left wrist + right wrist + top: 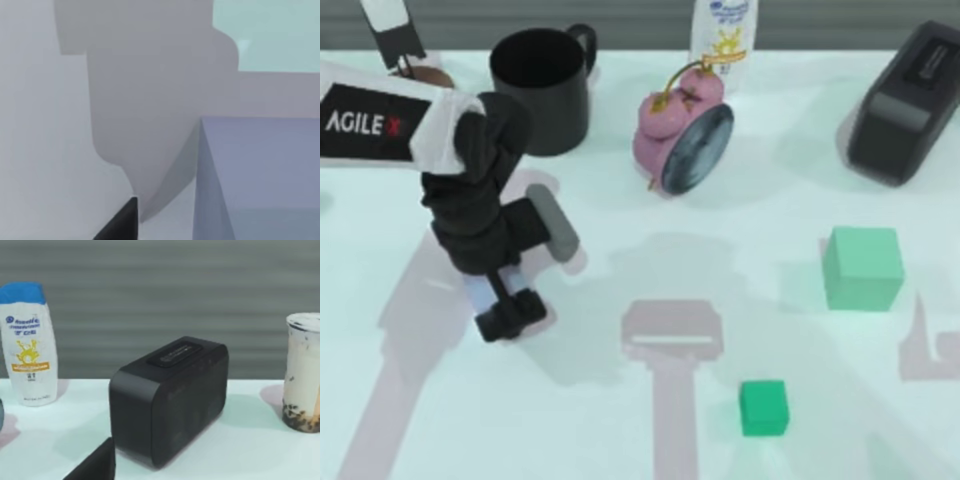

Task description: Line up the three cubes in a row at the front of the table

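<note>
My left gripper point(506, 306) hangs low over the table point(620, 430) at the left, open around the pale lavender-blue cube point(478, 291). The arm hides most of that cube from above. In the left wrist view the lavender cube point(260, 170) looms close, with a gap between it and the one dark fingertip point(121, 225) that shows. The larger mint-green cube point(863, 267) rests at the right. The small bright green cube point(763, 408) sits nearer the front, right of centre. My right gripper point(160, 476) is outside the top view, parked and open, with one fingertip point(97, 465) showing.
Along the back stand a black mug point(540, 85), a pink alarm clock point(682, 125), a white shampoo bottle point(722, 30) and a black speaker point(905, 100). A milky drink cup point(302, 370) stands beside the speaker point(170, 395) in the right wrist view.
</note>
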Motion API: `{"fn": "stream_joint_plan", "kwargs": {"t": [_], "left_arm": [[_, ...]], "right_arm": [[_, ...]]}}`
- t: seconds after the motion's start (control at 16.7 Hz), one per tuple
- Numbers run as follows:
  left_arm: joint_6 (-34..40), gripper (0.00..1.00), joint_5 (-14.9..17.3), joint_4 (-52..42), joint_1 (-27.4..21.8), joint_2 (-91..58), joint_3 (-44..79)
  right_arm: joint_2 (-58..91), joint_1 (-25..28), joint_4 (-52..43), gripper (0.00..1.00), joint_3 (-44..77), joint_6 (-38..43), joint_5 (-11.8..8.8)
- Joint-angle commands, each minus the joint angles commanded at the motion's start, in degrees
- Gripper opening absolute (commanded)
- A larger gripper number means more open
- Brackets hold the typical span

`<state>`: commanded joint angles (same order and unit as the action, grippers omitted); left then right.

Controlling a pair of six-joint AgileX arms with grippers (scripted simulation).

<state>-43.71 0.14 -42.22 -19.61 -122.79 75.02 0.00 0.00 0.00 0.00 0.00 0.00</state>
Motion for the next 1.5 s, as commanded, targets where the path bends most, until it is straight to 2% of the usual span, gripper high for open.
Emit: {"fn": "stream_joint_plan", "kwargs": {"t": [0.42, 1.08, 1.5], "left_arm": [[0.0, 0.02, 0.0, 0.0, 0.0, 0.0, 0.0], [0.38, 0.0, 0.6, -1.92, -0.03, 1.75, 0.95], [0.56, 0.0, 0.53, -14.69, 0.94, 7.65, 7.52]], "right_arm": [[0.0, 0.0, 0.0, 1.0, 0.0, 0.0, 0.0], [0.0, 0.0, 0.0, 1.0, 0.0, 0.0, 0.0], [0.0, 0.0, 0.0, 1.0, 0.0, 0.0, 0.0]]}}
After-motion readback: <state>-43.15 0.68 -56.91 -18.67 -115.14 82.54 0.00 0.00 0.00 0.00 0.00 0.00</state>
